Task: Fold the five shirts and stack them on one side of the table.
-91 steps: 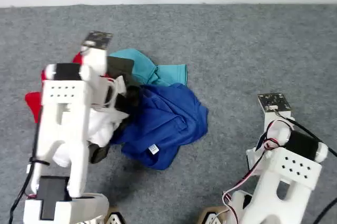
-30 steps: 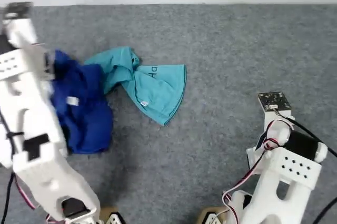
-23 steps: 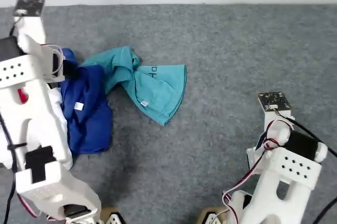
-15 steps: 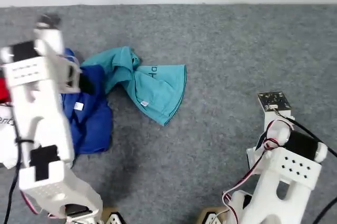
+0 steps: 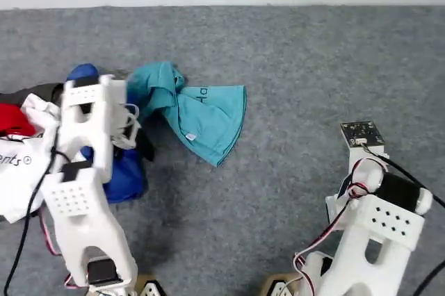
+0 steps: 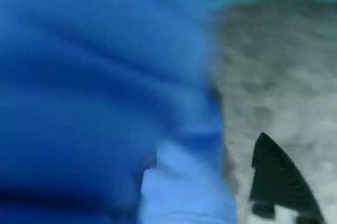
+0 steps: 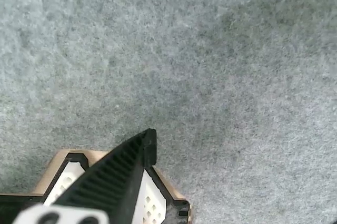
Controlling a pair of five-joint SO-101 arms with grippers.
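Observation:
A teal shirt (image 5: 195, 112) lies crumpled left of the table's middle. A blue shirt (image 5: 122, 174) lies bunched to its left, and my left arm (image 5: 87, 143) stands over it with my left gripper (image 5: 141, 144) low at the blue cloth's right edge. The left wrist view shows the blue shirt (image 6: 100, 87) up close, beside grey carpet (image 6: 274, 77). At the far left lie a white shirt (image 5: 17, 174), a red shirt (image 5: 12, 121) and a dark one (image 5: 38, 92). My right gripper (image 7: 147, 137) is open over bare carpet near the front right.
Grey carpet (image 5: 313, 74) covers the whole table, and a pale wall runs along its far edge. The right arm (image 5: 379, 219) is folded back at the front right corner. Open carpet stretches from the teal shirt to the right edge.
My left arm dragged the blue shirt left off the teal one, then swung back right over it. The white and red shirts now show at the left edge. The right arm has not moved.

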